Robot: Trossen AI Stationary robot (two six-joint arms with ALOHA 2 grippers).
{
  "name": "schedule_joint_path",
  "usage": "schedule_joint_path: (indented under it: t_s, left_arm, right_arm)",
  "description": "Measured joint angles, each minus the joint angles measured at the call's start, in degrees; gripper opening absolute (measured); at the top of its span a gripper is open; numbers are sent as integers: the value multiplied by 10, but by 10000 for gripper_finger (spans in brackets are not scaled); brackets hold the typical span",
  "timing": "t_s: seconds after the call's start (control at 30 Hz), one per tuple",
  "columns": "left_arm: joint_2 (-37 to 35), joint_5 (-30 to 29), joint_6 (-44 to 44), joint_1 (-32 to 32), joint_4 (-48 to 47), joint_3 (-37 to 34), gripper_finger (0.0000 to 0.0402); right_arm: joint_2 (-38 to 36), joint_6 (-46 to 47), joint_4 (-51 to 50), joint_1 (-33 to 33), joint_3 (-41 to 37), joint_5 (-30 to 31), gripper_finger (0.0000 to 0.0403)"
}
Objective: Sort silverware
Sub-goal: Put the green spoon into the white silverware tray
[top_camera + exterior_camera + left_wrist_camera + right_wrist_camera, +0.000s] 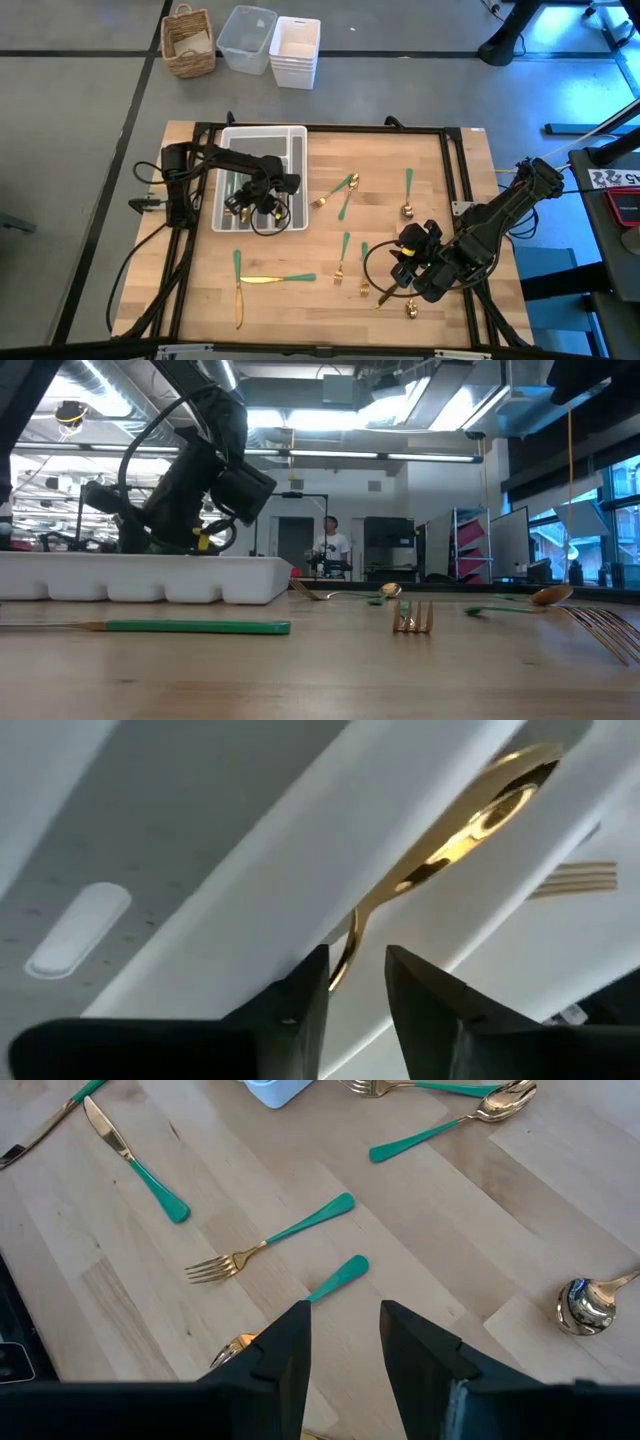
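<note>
The white compartmented tray (262, 140) sits at the table's far left, seen from the side in the low view as tray (150, 578). My left gripper (245, 205) (357, 970) reaches down into it, open. A gold spoon (480, 810) lies ahead of the fingers, and its neck runs out of sight behind one finger (305, 990). A fork's tines (575, 877) show in the neighbouring compartment. My right gripper (405, 262) (345, 1325) hovers open over a green-handled fork (335, 1278) near the table's right near part. A second fork (265, 1240) lies beside it. My left gripper comes slanting down into the tray. The spoon's neck (342, 960) passes close by one finger and is hidden behind it. I cannot tell whether the finger touches it.
Loose silverware lies on the wood: two knives (262, 280) at the near left, a spoon and fork (340, 190) at the middle, a spoon (408, 192) farther right, and a spoon (411, 309) near the front edge. A wicker basket (188, 40) and bins (295, 50) stand beyond the table.
</note>
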Motion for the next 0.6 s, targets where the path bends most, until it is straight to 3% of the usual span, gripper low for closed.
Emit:
schedule_joint_path:
  t_s: [0.13, 0.4, 0.6]
  left_arm:
    - [-1, 0, -1, 0, -13, 3, 102]
    - [-26, 29, -9, -20, 10, 1, 67]
    - [-26, 29, -55, -46, 12, 1, 66]
  right_arm:
    - [0, 0, 0, 0, 0, 0, 124]
    - [0, 0, 0, 0, 0, 11, 124]
    - [0, 0, 0, 0, 0, 11, 124]
